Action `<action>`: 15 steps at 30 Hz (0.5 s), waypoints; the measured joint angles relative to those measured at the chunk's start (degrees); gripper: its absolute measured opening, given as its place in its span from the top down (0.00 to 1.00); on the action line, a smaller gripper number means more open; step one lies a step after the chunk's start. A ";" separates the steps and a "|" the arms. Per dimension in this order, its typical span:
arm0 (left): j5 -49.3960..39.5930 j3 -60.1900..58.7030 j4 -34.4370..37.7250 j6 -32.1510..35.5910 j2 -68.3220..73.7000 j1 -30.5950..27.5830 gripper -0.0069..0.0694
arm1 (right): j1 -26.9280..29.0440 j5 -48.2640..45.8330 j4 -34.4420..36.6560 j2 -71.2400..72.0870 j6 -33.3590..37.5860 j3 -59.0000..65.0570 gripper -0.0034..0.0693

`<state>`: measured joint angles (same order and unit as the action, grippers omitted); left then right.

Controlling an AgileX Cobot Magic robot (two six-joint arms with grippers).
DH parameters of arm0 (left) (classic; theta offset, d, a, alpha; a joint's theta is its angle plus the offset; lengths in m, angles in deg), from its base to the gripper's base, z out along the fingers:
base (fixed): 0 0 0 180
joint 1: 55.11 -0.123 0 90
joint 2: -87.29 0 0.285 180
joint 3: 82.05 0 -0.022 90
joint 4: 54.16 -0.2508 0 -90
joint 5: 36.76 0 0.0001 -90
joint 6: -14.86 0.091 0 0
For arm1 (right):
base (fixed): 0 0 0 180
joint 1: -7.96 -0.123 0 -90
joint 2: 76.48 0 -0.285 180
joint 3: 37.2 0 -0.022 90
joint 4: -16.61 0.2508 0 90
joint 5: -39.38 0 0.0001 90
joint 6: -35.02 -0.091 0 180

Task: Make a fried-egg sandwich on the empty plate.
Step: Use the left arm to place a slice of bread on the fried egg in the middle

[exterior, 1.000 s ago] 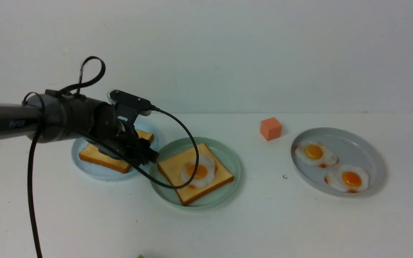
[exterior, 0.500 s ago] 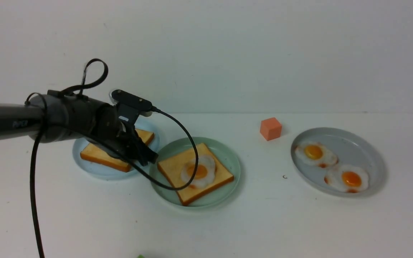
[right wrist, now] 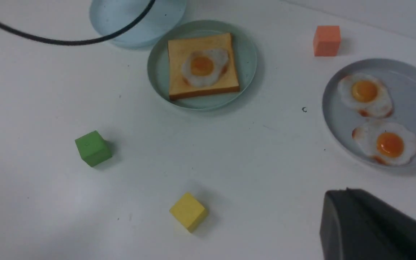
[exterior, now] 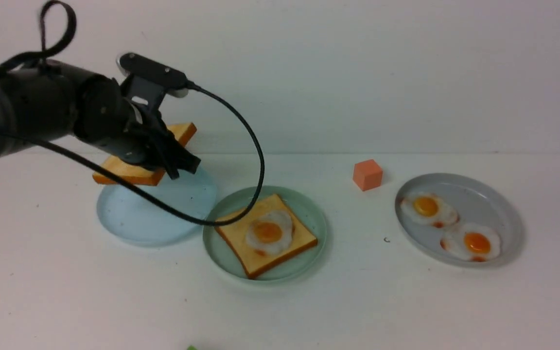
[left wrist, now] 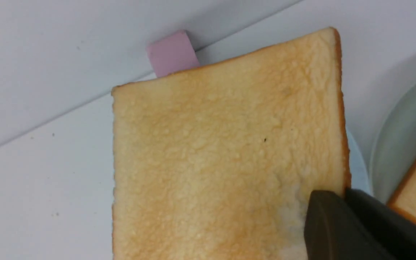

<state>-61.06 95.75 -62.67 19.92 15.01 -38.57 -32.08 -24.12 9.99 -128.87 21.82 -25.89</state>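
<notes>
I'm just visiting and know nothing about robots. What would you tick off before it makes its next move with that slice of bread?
1. Grip: the left gripper is shut on one edge of the raised toast slice: ok.
2. Lift: the slice hangs above the light blue plate, not touching it: ok.
3. Base: the bottom toast lies flat in the mint-green plate with the fried egg on it: ok.
4. Path: the arm's black cable droops across that plate's far left rim; whether it will snag: cannot tell.
5. Other arm: the right gripper is shut and well back from the plates: ok.
</notes>
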 joint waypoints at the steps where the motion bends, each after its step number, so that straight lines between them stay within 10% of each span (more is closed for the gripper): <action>1: 0.23 -1.62 -0.11 1.25 -2.05 1.81 0.90 | 0.00 0.00 -0.18 0.81 0.00 0.00 0.91; 15: 6.05 -9.83 -2.46 4.87 -1.54 18.33 0.90 | 0.00 -3.47 -0.80 6.13 0.00 0.00 0.91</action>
<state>-55.01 85.92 -65.13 24.79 13.47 -20.23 -32.08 -27.58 9.18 -122.74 21.82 -25.89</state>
